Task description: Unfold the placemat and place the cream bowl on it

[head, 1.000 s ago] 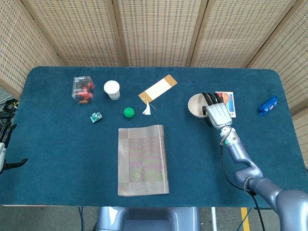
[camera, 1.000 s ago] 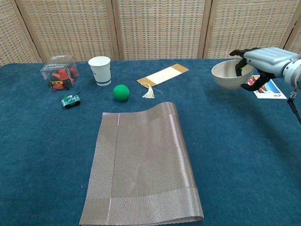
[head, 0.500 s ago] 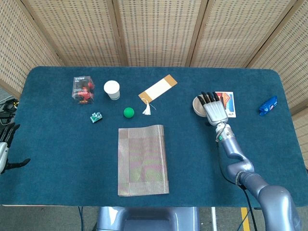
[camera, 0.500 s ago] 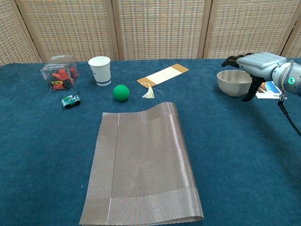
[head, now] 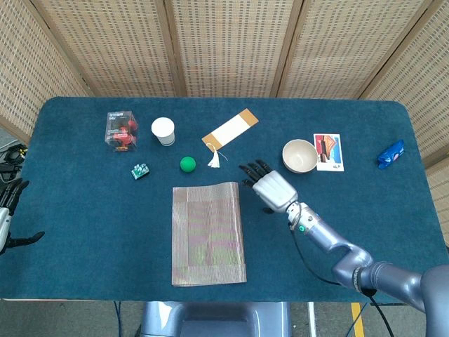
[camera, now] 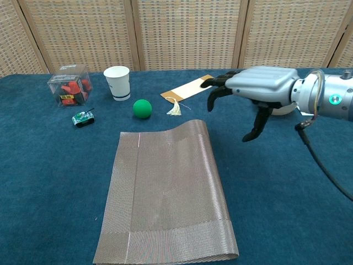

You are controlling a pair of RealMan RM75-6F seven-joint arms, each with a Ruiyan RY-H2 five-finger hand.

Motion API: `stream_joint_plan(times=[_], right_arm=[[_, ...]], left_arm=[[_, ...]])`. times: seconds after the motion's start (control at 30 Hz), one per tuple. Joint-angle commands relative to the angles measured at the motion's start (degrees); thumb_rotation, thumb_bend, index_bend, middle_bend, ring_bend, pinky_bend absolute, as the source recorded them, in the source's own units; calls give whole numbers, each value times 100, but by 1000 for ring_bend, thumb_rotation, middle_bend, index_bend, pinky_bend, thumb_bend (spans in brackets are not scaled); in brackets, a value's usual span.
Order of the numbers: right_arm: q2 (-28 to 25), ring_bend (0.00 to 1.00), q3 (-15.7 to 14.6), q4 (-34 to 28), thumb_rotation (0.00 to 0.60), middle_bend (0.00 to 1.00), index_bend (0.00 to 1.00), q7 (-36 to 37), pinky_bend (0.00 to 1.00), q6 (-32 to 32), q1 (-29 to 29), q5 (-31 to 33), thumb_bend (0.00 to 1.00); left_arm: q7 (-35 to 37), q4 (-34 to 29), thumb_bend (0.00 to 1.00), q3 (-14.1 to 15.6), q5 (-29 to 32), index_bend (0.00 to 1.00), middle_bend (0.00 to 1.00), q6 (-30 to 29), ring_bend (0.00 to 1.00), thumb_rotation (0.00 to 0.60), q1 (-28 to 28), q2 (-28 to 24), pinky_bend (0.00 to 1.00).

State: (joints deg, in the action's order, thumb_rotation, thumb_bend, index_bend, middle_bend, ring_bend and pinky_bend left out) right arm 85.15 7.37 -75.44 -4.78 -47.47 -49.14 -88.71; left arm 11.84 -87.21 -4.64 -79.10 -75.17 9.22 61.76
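Woven cane screens stood behind the counter (head: pixel 84 210), which was covered in dark blue cloth. On it the placemat (head: pixel 208 232) lay folded in half, near the front edge and a little left of centre, its fold line along the right side. The cream bowl (head: pixel 299 155) sat upright on the cloth well to the right and further back, apart from the placemat and just beside a picture card (head: pixel 328 152).

Between them, the right robot hand (head: pixel 271 187) hung palm down just off the placemat's upper right corner, fingers spread and slightly curled, holding nothing; in the chest view it (camera: pixel 259 88) covered most of the bowl. The left robot hand (head: pixel 7 210) showed only at the far left edge, off the counter, fingers apart and empty.

Along the back lay a bookmark with a tassel (head: pixel 229 130), a green ball (head: pixel 187 163), a white paper cup (head: pixel 163 130), a clear box of red pieces (head: pixel 121 129) and a small green toy (head: pixel 140 170). A blue packet (head: pixel 391 154) lay at the far right
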Motion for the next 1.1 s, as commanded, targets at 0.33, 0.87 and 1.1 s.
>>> stream_joint_plan(times=[0.33, 0.87, 1.1], right_arm=[[426, 0, 3, -1453, 600, 0, 466, -1302, 0, 1409, -1022, 306, 173], [1193, 0, -12, -1455, 600, 0, 449, -2449, 0, 2001, -1769, 1573, 327], [1418, 0, -81, -1448, 600, 0, 454, -2821, 0, 2002, -2088, 1821, 337]], left_arm=[[392, 127, 0, -27, 84, 0, 0, 102, 0, 600, -9, -95, 0], [535, 249, 0, -17, 107, 0, 0, 261, 0, 600, 53, -74, 0], [505, 278, 0, -23, 156, 0, 0, 312, 0, 600, 72, -50, 0]])
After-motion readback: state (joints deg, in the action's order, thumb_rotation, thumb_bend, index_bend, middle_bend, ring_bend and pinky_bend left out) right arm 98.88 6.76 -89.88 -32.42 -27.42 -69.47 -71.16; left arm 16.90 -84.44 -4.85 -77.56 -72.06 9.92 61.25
